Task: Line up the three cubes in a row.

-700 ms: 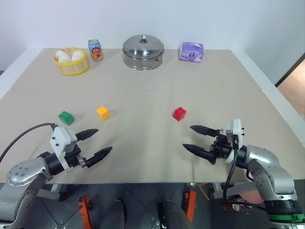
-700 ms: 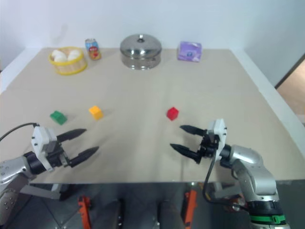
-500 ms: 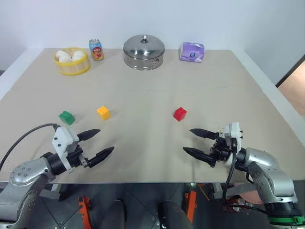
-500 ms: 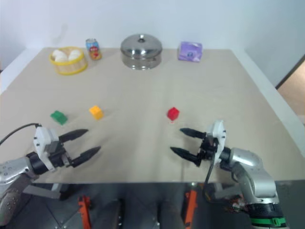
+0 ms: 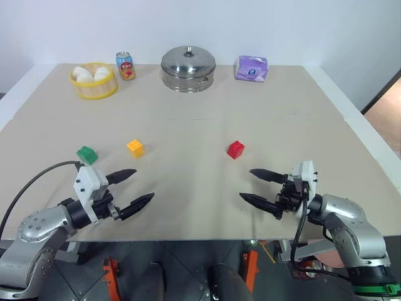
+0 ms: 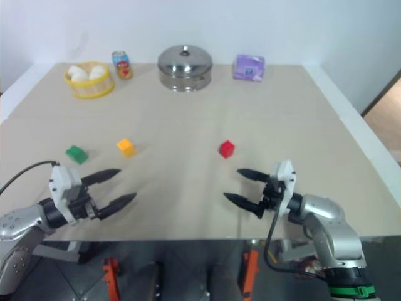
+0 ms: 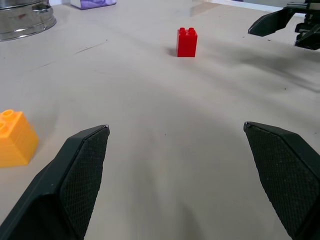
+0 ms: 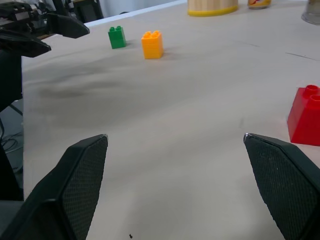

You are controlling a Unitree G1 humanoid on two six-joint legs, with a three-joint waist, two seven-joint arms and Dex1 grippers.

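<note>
Three studded cubes sit apart on the beige table [image 5: 200,119]: a green cube [image 5: 87,154] at the left, a yellow cube [image 5: 135,148] beside it, and a red cube [image 5: 236,149] further right. My left gripper [image 5: 133,189] hovers open near the front edge, below the green and yellow cubes, with nothing between its fingers. My right gripper [image 5: 258,188] is open too, just in front of the red cube and a little to its right, also empty. The right wrist view has the red cube [image 8: 306,115] close by one fingertip.
Along the far edge stand a yellow steamer basket with white buns [image 5: 94,80], a drink can [image 5: 126,65], a lidded steel pot [image 5: 188,68] and a purple tissue pack [image 5: 251,68]. The table's front edge lies just under both grippers.
My left gripper has crept slightly forward and to the right. My right gripper has sunk a little toward the front edge. The cubes have not moved.
</note>
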